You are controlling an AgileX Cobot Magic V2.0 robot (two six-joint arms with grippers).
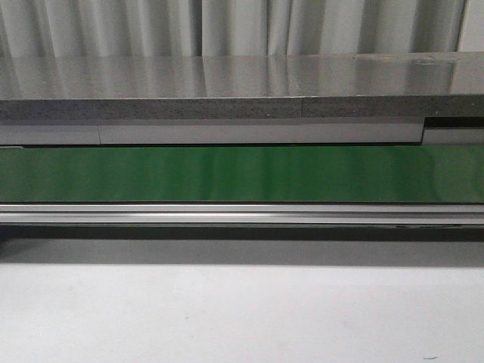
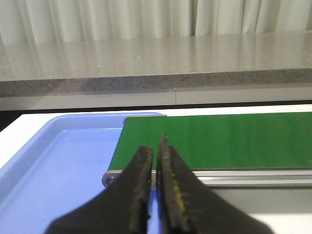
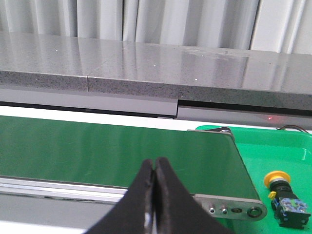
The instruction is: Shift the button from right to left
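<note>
The button (image 3: pixel 281 190) has a yellow-orange round cap and a black body with a small green mark. It lies on its side in a green tray (image 3: pixel 287 151), beside the right end of the green conveyor belt (image 3: pixel 117 151). It shows only in the right wrist view. My right gripper (image 3: pixel 154 163) is shut and empty, over the belt's near rail, apart from the button. My left gripper (image 2: pixel 155 151) is shut and empty, over the left end of the belt (image 2: pixel 214 139), next to a blue tray (image 2: pixel 58 165). Neither gripper shows in the front view.
A grey stone counter (image 1: pixel 227 94) runs behind the belt (image 1: pixel 242 174), with curtains beyond it. An aluminium rail (image 1: pixel 242 214) edges the belt's near side. A white tabletop (image 1: pixel 242 318) lies in front.
</note>
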